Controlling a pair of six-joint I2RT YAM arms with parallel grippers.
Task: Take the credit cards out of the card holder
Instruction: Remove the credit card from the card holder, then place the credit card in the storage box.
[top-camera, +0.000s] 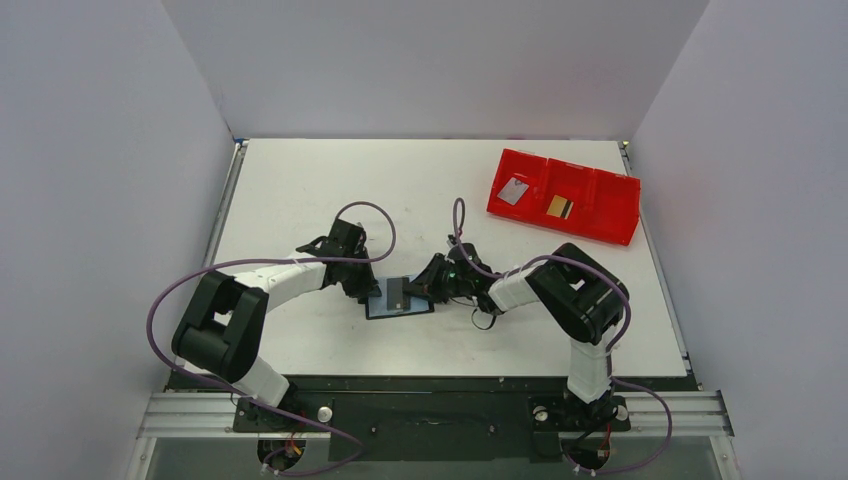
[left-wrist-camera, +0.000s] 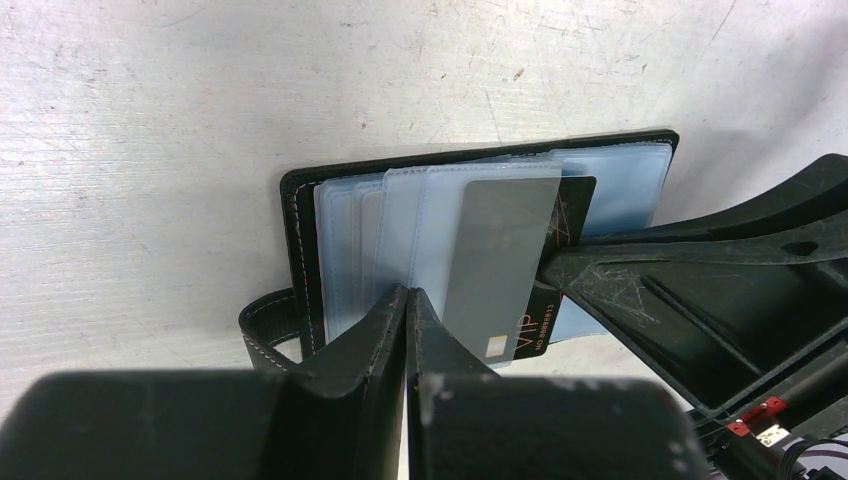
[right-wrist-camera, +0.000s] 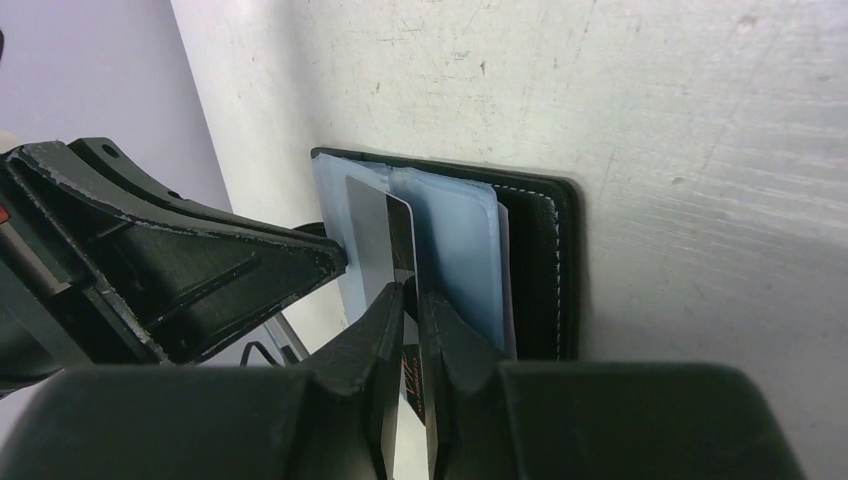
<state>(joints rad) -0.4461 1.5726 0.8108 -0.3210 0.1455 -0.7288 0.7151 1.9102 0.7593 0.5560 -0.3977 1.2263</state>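
Observation:
The card holder (top-camera: 400, 298) lies open on the table between both arms, its black edge (left-wrist-camera: 300, 230) and clear bluish sleeves facing up. My left gripper (left-wrist-camera: 407, 296) is shut on the sleeves at the holder's near edge. A black credit card (left-wrist-camera: 530, 320) marked VIP sticks partway out of a sleeve. My right gripper (right-wrist-camera: 410, 296) is shut on that card's (right-wrist-camera: 402, 240) outer edge. Two more credit cards, a silver one (top-camera: 514, 191) and a gold one (top-camera: 559, 207), lie in the red tray.
The red three-compartment tray (top-camera: 610, 215) stands at the back right of the white table. The two grippers (top-camera: 365, 285) (top-camera: 428, 283) are close together over the holder. Grey walls enclose the table on three sides.

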